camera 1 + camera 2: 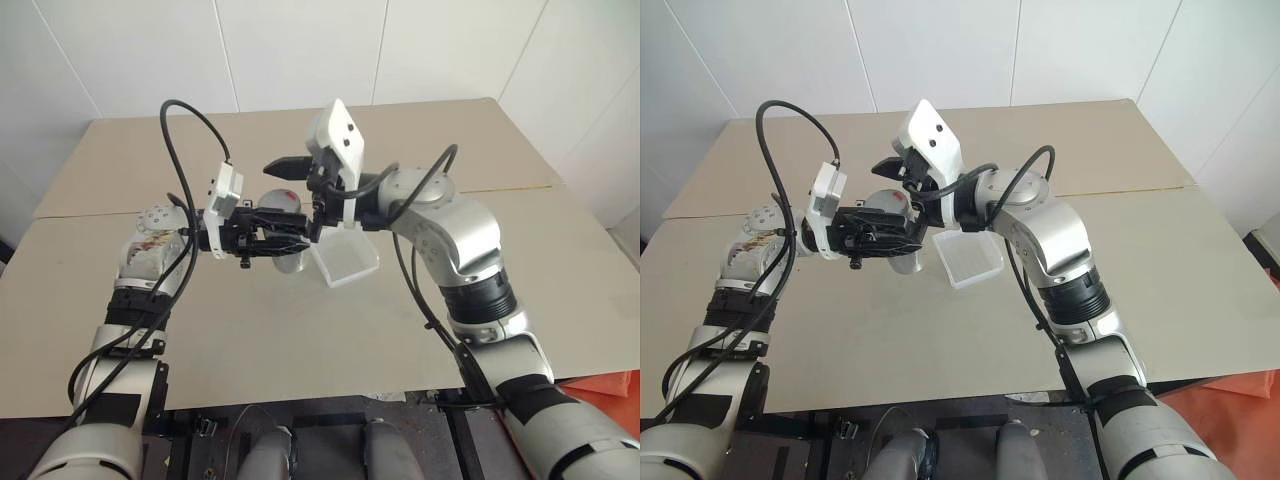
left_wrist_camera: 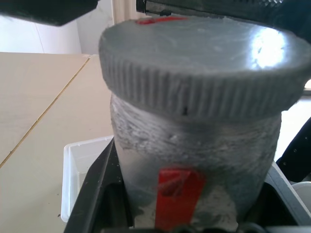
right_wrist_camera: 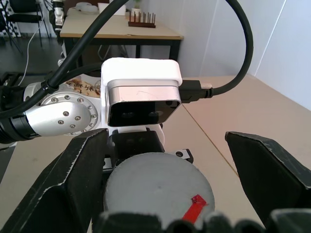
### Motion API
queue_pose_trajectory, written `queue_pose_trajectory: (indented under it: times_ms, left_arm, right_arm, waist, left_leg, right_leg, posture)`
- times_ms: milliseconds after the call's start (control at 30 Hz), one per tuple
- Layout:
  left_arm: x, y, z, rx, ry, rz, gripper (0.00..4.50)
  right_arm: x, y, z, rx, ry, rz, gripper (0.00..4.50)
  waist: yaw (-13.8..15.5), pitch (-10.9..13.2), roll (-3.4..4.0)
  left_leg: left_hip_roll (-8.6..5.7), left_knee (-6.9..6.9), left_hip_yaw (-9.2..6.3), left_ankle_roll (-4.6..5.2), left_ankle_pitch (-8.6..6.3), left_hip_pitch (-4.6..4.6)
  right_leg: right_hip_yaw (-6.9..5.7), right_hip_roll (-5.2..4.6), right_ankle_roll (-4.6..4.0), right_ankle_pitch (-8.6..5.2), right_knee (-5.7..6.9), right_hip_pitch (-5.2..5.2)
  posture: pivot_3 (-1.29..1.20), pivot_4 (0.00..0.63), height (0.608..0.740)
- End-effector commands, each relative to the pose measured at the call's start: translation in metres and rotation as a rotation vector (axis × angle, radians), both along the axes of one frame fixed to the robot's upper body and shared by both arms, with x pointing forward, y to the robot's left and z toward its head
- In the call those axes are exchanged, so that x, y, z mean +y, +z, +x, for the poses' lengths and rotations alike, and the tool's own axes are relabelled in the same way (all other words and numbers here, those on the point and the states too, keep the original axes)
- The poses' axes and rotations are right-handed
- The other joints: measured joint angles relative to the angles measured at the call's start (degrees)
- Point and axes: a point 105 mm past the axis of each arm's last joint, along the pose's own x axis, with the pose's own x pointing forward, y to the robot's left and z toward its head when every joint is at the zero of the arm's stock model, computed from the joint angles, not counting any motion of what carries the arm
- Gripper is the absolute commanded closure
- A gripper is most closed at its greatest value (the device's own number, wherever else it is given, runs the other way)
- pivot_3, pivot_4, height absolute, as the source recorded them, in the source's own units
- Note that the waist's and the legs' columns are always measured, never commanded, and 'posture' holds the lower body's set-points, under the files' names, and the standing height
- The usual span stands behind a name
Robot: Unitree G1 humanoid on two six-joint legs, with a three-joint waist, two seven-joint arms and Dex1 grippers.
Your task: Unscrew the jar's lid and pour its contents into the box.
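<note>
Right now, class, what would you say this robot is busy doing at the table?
The robot holds a small jar in its left gripper, raised above the table, with the jaws shut on its body. The grey lid is on the jar. The right gripper sits over the lid with its jaws wide open on either side, not yet gripping. The clear box waits on the table just beyond, so nothing has been poured.

tan table | seam across top | white wall behind

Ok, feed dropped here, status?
Left end effector shut on jar. Right end effector open, straddling lid. Box beside, nothing blocking.
</note>
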Motion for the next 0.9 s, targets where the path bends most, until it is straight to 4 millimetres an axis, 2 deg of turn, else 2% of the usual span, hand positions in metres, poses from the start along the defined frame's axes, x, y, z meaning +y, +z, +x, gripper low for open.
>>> queue_pose_trajectory:
  times_ms: [33, 200, 333, 900]
  left_arm:
    - [0.002, 0.012, -0.002, -0.059, -0.005, 0.000, 2.57]
    - [0.007, 0.013, -0.006, -0.060, -0.002, 0.005, 2.57]
    - [0.015, 0.012, -0.009, -0.056, 0.008, 0.023, 2.57]
    - [0.019, 0.012, -0.011, -0.054, 0.014, 0.027, 2.57]
  right_arm:
    - [0.000, 0.010, -0.002, -0.047, -0.003, 0.011, 0.02]
    - [-0.020, 0.007, 0.015, -0.042, -0.075, -0.003, 0.02]
    - [-0.039, 0.006, 0.019, -0.038, -0.096, -0.002, 0.02]
    - [-0.068, 0.005, 0.015, -0.040, -0.096, 0.007, 0.02]
  waist:
    - [0.00, 0.00, 0.00]
    - [-0.03, 0.00, 0.00]
    - [-0.03, 0.00, 0.00]
    - [-0.07, 0.00, 0.00]
  left_leg:
    - [0.00, 0.00, 0.00, 0.00, 0.00, 0.00]
    - [0.00, 0.00, 0.00, 0.00, 0.00, 0.00]
    - [0.00, 0.00, 0.00, 0.00, 0.00, 0.00]
    - [0.01, 0.00, 0.02, 0.00, 0.00, 0.01]
  right_leg:
    - [0.00, 0.00, 0.00, 0.00, 0.00, 0.00]
    - [0.00, 0.00, 0.00, 0.00, 0.00, 0.00]
    - [0.00, 0.00, 0.00, 0.00, -0.01, -0.01]
    - [0.01, 0.00, 0.00, 0.00, -0.04, 0.01]
  posture:
    - [0.00, 0.150, 0.740]
    - [0.00, 0.150, 0.740]
    - [0.00, 0.150, 0.740]
    - [0.00, 0.150, 0.740]
